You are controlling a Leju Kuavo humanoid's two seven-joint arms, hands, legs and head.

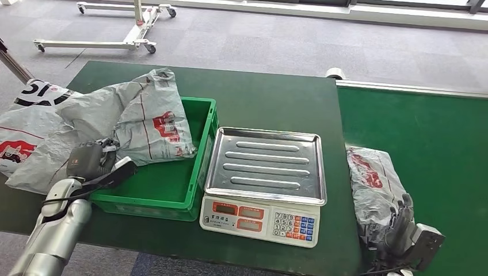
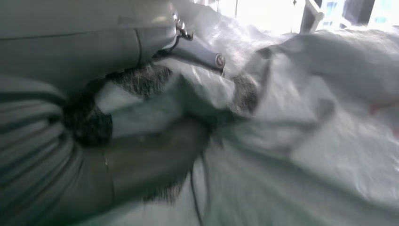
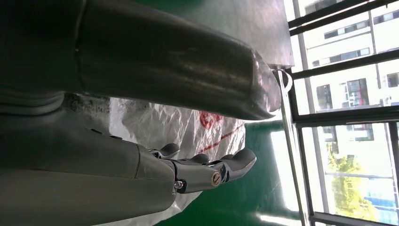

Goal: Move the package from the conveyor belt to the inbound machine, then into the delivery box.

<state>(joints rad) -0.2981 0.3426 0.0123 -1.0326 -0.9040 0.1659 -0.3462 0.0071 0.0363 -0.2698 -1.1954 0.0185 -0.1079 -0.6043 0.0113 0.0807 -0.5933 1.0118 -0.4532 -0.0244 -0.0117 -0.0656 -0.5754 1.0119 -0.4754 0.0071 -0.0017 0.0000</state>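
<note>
A grey plastic package with red print (image 1: 371, 181) lies on the green conveyor belt (image 1: 437, 149) at the right. My right hand (image 1: 401, 223) rests at its near end, fingers (image 3: 221, 170) stretched along the wrinkled film and the thumb (image 3: 179, 70) apart on the other side. Another grey package (image 1: 151, 123) lies half in the green delivery box (image 1: 172, 192), draped over its left wall. My left hand (image 1: 87, 160) is at that package, and the blurred left wrist view shows bunched film (image 2: 188, 94) between thumb (image 2: 150, 155) and fingers. The scale's steel tray (image 1: 266, 165) is bare.
More grey bags (image 1: 31, 126) are piled on the dark green table (image 1: 270, 98) left of the box. The scale's keypad (image 1: 293, 225) faces me. A white wheeled frame (image 1: 124, 41) stands on the carpet beyond the table.
</note>
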